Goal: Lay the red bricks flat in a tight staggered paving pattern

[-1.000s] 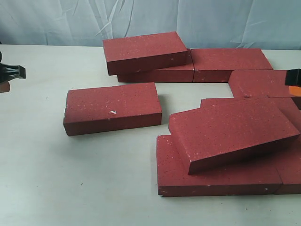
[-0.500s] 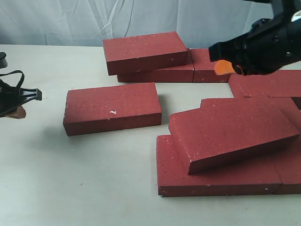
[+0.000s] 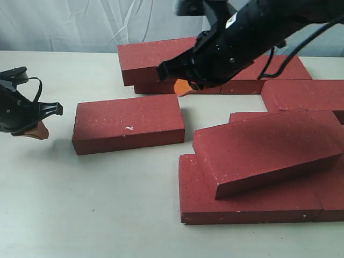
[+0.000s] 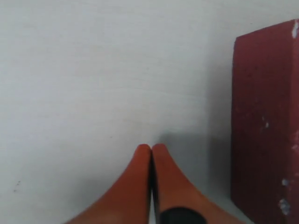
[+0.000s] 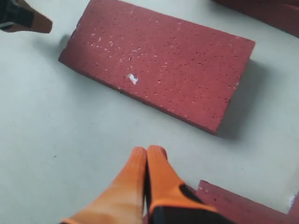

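A lone red brick [image 3: 129, 123] with a small white chip lies flat at the table's left-middle; it also shows in the right wrist view [image 5: 159, 70] and the left wrist view [image 4: 266, 121]. My left gripper [image 3: 35, 131] [image 4: 151, 147] is shut and empty, low over the table just left of that brick's end. My right gripper [image 3: 183, 86] [image 5: 148, 149] is shut and empty too, hovering high above the table in front of the brick's right end. A tilted brick [image 3: 266, 150] leans on flat bricks [image 3: 242, 201] at the front right.
At the back, one brick [image 3: 161, 56] lies stacked on another, with further bricks [image 3: 303, 94] to the right, partly hidden by my right arm [image 3: 258, 32]. A white cloth [image 3: 64, 24] hangs behind. Bare table [image 3: 86, 209] spreads across the front left.
My right arm has swept in from the right edge, across the back bricks, to the middle. My left gripper has moved right, closer to the lone brick. No brick has moved.
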`<state>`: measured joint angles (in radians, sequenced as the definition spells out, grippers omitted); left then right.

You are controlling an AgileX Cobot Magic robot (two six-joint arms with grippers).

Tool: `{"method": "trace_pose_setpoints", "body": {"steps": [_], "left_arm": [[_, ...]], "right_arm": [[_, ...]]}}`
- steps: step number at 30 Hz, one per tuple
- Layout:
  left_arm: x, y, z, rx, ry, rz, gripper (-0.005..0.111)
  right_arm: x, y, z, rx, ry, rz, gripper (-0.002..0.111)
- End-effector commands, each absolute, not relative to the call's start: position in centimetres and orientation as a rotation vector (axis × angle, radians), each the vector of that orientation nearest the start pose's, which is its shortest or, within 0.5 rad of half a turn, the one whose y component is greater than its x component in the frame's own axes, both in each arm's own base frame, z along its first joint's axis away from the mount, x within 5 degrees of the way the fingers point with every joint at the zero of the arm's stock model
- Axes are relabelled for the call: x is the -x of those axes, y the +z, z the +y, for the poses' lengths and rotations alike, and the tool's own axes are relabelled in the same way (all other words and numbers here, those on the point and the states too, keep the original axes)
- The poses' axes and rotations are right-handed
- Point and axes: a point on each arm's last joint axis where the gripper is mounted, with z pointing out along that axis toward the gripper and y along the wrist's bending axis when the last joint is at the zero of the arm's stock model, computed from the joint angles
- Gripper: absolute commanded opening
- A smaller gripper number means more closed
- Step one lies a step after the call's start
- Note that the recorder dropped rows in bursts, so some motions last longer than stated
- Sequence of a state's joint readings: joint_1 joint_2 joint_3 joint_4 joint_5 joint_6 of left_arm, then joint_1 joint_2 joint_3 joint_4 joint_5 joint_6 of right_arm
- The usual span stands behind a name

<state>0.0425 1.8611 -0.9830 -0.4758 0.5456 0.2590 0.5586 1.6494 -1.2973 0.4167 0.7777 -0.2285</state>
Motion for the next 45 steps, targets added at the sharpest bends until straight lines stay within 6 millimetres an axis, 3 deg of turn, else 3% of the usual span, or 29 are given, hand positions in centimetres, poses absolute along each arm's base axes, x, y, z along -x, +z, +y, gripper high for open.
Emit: {"method": "trace_pose_setpoints", "body": {"steps": [1, 11, 17, 26, 30, 32, 36, 45], "left_arm": [[-34.4, 13.0, -1.5, 0.208, -0.47, 2.849, 0.0], [-35.0, 12.5, -2.0, 0.224, -0.561, 2.816, 0.0], [-35.5, 12.7, -3.3, 0.148, -0.547, 2.782, 0.0], [-36.2, 13.2, -5.6, 0.024, -0.466, 2.717, 0.0], [-36.9, 13.4, -6.6, 0.059, -0.437, 2.627, 0.0], [-37.2, 12.3, -7.7, 0.02, -0.441, 2.651, 0.0], [-37.3, 10.7, -8.2, 0.021, -0.44, 2.684, 0.0], [-39.7, 13.1, -8.9, -0.009, -0.459, 2.56, 0.0]], "right_arm": [[-29.3, 27.3, 23.4, 0.873, 0.56, 2.55, -0.001], [-30.4, 24.0, 28.9, 1.036, 0.573, 2.603, -0.001], [-30.7, 20.9, 30.8, 1.09, 0.558, 2.653, -0.001], [-31.6, 17.4, 31.3, 1.099, 0.49, 2.68, -0.001], [-32.4, 16.1, 30.8, 1.084, 0.332, 2.68, -0.001], [-33.2, 15.5, 30.3, 1.016, 0.202, 2.68, -0.001], [-33.9, 15.6, 29.9, 0.922, 0.124, 2.649, -0.001], [-34.4, 15.9, 30.3, 0.841, 0.163, 2.609, -0.001]]}}
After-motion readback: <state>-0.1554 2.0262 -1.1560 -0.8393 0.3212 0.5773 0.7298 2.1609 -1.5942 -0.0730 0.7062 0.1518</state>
